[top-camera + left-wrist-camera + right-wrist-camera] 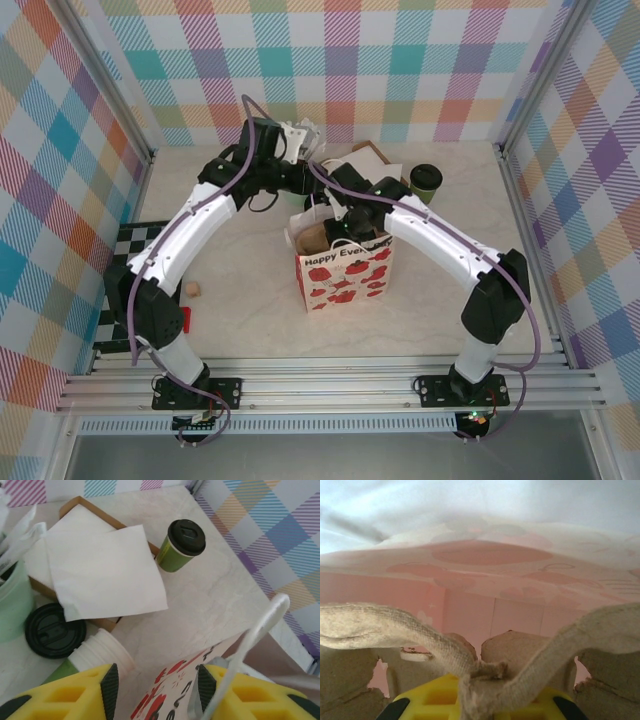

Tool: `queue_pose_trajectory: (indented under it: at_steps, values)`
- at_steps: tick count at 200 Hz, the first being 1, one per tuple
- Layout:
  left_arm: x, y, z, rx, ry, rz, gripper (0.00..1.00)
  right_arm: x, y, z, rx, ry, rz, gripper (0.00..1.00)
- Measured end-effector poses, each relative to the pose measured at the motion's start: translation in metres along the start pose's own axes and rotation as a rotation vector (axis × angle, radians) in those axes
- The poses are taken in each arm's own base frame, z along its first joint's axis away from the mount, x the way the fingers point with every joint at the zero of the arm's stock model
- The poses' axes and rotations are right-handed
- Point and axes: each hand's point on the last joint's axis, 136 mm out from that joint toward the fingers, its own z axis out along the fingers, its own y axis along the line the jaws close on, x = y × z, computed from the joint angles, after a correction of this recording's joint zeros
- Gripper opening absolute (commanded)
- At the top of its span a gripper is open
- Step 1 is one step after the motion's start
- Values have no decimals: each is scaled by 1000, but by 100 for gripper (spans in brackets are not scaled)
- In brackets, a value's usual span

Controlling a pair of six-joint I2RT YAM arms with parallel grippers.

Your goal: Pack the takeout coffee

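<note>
From the overhead camera, the takeout coffee (425, 181) stands upright on the pale surface (250, 320), right of the cardboard tray (366, 153) and behind the right arm, well outside the paper bag (345, 266). That bag, white with a red print, stands open between the two arms. The right hand (345, 228) reaches down into its mouth, where brown cardboard shows. The left hand (303, 195) sits at the bag's far left rim. A small wooden block (193, 289) lies near the left arm, beside a checkered mat (130, 250). In the left wrist camera, the left hand (157, 682) has its yellow fingers (105, 685) apart, the bag's printed rim (220, 655) lying in the gap with nothing pressed against it, and the white bag handle (257, 632) crossing over one finger. Beyond it the coffee cup (182, 545) stands just beside the tray's corner, white napkins (100, 570) spread over the tray. A loose black lid (52, 630) lies flat by a pale green cup (12, 600). In the right wrist camera, the right hand (482, 692) is closed on the gathered handle strips of a pulp cup carrier (520, 650), with the bag's pink-tinted inner wall (485, 605) close ahead.
</note>
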Motion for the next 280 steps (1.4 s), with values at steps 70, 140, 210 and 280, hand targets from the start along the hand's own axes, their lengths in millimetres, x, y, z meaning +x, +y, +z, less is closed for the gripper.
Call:
queue_pose_trajectory:
  at_steps: [70, 140, 210, 280]
  values:
    - [-12, 29, 1, -154, -51, -110, 0, 16, 1, -3, -20, 3, -37, 0]
    - [-14, 16, 3, -83, -55, -163, 0, 17, 2, 13, -1, 103, -18, 0]
    - [-4, 21, -12, -102, -48, -105, 63, 19, 2, 27, 26, 192, 20, 0]
    - [59, -61, -148, 117, -190, 306, 79, 22, 10, 28, -5, 230, 32, 0]
